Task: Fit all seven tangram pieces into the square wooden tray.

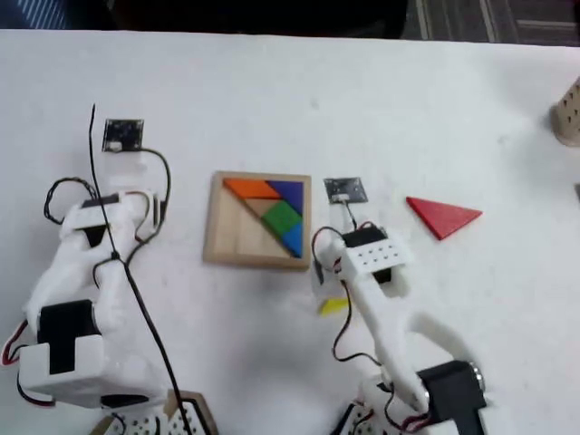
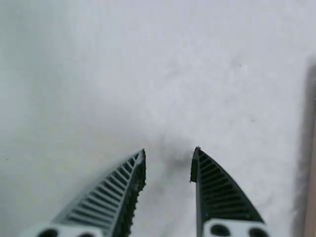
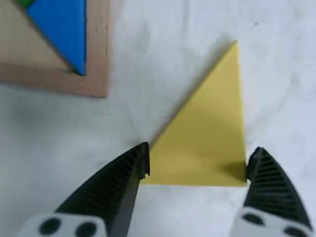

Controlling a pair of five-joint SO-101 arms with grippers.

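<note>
Yellow flat triangle [image 3: 207, 133] lies on the white desk [image 3: 148, 59] between my spread right jaws, near the square wooden tray [image 3: 98, 49]; my left jaws hang spread.

This looks like a robotics lab or a maker's workspace. A white desk [image 1: 272, 82] carries two white plastic arms [image 1: 82, 290] with exposed wiring [image 1: 136, 281] and circuit boards [image 1: 122, 134] on their wrists, and a pegboard piece [image 1: 568, 113] at its right edge. Carpet [image 1: 471, 18] lies beyond the far edge.
</note>
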